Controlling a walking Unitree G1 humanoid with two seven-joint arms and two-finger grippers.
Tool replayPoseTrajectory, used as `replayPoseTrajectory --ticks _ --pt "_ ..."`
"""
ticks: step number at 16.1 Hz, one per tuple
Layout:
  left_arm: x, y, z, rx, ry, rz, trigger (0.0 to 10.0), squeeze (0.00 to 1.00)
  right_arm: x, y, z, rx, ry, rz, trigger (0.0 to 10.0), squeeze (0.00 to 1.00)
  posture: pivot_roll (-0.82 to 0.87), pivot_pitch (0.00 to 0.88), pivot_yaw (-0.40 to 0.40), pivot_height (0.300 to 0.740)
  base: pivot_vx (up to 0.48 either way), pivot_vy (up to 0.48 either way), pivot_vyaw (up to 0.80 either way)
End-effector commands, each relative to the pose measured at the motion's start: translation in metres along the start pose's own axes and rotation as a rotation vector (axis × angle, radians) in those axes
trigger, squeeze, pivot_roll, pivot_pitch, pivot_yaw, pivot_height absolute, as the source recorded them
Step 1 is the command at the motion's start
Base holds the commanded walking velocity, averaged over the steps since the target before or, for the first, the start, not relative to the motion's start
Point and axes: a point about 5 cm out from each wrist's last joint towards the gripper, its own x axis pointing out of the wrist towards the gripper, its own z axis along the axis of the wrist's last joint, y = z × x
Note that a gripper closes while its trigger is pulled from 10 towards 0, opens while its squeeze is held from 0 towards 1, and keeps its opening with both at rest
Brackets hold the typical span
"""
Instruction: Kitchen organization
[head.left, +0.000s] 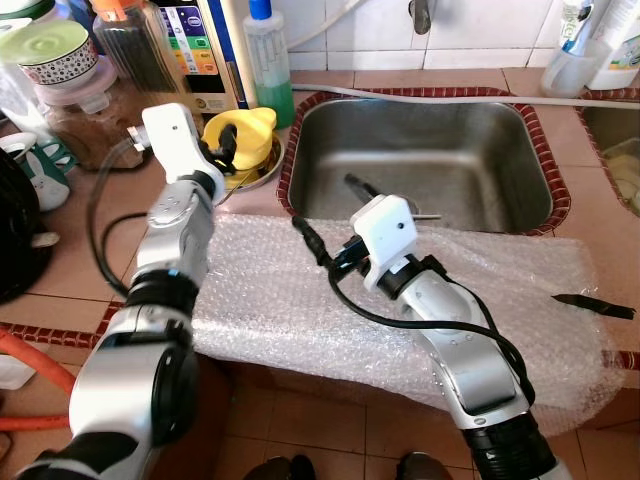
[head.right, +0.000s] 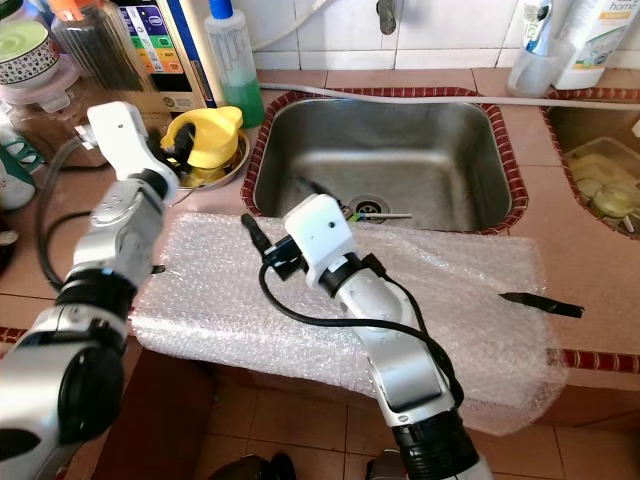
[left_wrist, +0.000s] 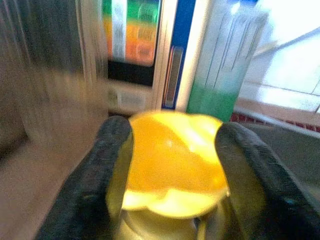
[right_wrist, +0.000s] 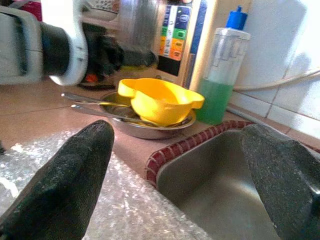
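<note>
We see the left gripper (left_wrist: 172, 165) spread around the yellow plastic juicer (head.left: 238, 134) sitting in a shallow metal dish (right_wrist: 150, 127) beside the steel sink (head.left: 420, 160), apparently poised to grasp; the right gripper (right_wrist: 175, 175) hangs open above bubble wrap (head.left: 300, 300).

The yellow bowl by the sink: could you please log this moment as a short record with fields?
Yellow bowl: in a metal dish with utensils, left of the sink
Left gripper: open, fingers either side of the bowl
Right gripper: open, over the sink's near-left corner
Counter: bubble wrap in front of the sink
Behind bowl: green soap bottle
</note>
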Motion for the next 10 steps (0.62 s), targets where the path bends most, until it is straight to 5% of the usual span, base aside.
replayPoseTrajectory --ticks 1,6,10 --pt "-0.006 0.01 0.005 0.053 -0.049 -0.006 10.0 1.0 -0.002 0.001 0.004 -0.001 -0.025 -0.007 10.0 0.0 -0.26 0.165 0.141 0.74 0.0 0.0 0.0" --pt "-0.037 0.046 0.007 0.166 -0.124 0.077 10.0 1.0 -0.003 -0.007 0.004 -0.007 -0.037 -0.043 10.0 0.0 -0.23 0.163 0.137 0.74 0.0 0.0 0.0" --pt "-0.076 0.037 0.016 0.244 -0.213 -0.02 10.0 1.0 -0.016 -0.037 0.009 -0.044 -0.053 -0.252 10.0 0.0 -0.22 0.162 0.139 0.74 0.0 0.0 0.0"
